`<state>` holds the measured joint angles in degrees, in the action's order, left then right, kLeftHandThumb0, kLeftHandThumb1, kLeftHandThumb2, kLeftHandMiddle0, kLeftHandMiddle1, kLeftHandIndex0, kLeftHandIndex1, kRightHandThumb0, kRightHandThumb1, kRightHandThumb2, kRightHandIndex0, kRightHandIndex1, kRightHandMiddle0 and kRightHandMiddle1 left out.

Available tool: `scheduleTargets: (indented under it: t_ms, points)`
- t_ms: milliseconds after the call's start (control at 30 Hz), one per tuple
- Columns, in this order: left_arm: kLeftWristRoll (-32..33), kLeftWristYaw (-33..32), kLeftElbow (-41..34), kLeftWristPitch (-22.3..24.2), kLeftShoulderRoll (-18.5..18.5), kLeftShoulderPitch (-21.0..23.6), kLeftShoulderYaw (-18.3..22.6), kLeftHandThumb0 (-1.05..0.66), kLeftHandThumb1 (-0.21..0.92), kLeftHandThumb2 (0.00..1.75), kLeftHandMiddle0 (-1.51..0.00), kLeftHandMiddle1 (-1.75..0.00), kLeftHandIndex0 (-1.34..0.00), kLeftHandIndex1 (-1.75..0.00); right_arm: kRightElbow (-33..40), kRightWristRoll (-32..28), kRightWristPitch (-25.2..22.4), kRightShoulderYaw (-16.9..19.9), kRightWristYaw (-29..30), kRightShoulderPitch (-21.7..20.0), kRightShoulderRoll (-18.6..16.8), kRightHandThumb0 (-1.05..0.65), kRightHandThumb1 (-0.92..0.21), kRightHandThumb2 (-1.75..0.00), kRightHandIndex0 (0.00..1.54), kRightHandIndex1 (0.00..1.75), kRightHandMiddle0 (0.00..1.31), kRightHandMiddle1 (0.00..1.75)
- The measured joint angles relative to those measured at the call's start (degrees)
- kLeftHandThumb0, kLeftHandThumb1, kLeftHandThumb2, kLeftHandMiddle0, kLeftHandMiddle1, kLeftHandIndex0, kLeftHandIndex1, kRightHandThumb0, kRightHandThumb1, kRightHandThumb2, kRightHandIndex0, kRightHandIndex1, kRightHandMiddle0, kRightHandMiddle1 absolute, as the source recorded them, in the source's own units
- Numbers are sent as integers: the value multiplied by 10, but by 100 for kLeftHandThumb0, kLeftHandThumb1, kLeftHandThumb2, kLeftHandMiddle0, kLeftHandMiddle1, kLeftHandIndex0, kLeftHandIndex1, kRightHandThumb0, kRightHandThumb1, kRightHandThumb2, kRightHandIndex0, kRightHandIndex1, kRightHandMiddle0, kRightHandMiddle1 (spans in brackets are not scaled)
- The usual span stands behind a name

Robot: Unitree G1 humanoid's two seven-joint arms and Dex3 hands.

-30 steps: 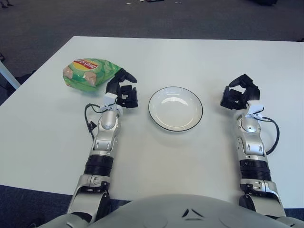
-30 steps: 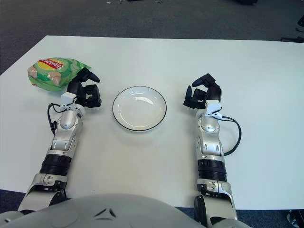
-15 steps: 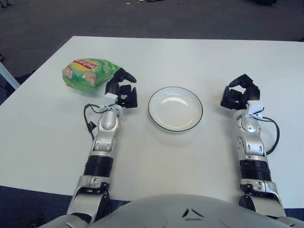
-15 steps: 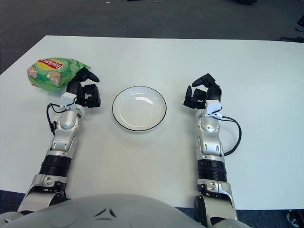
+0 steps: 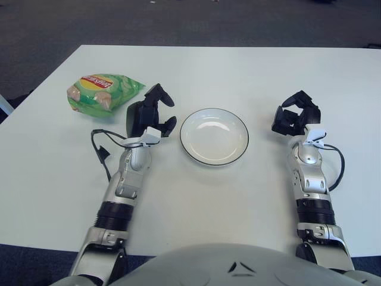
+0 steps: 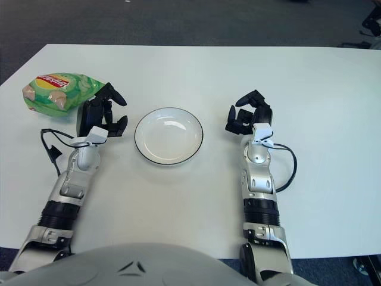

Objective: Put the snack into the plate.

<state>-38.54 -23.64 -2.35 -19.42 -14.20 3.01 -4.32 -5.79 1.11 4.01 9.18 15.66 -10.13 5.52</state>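
Observation:
A green bag of crisps, the snack (image 5: 102, 91), lies on the white table at the far left. A white plate (image 5: 214, 136) with a dark rim sits in the middle, nothing in it. My left hand (image 5: 151, 115) hovers between the snack and the plate, just right of the bag, fingers curled and holding nothing. My right hand (image 5: 296, 115) shows to the right of the plate, fingers loosely curled around nothing.
The white table (image 5: 214, 65) stretches far beyond the plate. Dark carpet lies past its far edge. Black cables loop beside each forearm.
My left hand has turned and lifted a little, its fingers staying beside the bag. The whole scene has shifted slightly left in view. The right hand keeps its pose.

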Motion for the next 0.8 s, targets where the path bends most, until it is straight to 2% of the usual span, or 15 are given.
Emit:
scheduleTargets:
  t_ms: [200,400,567,600,667,767,800]
  points:
    - [-51,-3,-48,15,-32,-43,9,-55,18,149,-138,-175,-73,-175,-2,0,-1,4,-1,2,0,-53,-21,-145,132,175,70,175]
    - [-94,12,-108,73,-33,-82,20,-48,35,128,-126,-175,-59,-175,-6,0,-1,5,-4,4,3,-53,-21,-145,132,175,70,175]
    - [-128,19,-144,109,-36,-87,26,-45,43,118,-115,-175,-52,-175,-7,0,-1,6,-5,7,6,-53,-21,-145,132,175,70,175]
    - [-134,21,-149,113,-37,-86,27,-44,47,113,-111,-175,-49,-175,-7,0,-1,6,-5,7,6,-53,-21,-145,132,175,70,175]
    - [-147,26,-160,122,-42,-85,31,-41,58,98,-90,-175,-41,-175,-7,0,-1,6,-6,7,6,-53,-21,-144,132,175,70,175]
    - [-163,38,-175,136,-52,-81,39,-40,65,89,-78,-174,-36,-175,-8,0,-1,6,-7,6,6,-52,-22,-144,131,175,70,175]
    - [-163,41,-178,138,-56,-79,43,-39,70,83,-68,-170,-33,-175,-8,0,-1,6,-7,6,6,-52,-22,-144,131,175,70,175]
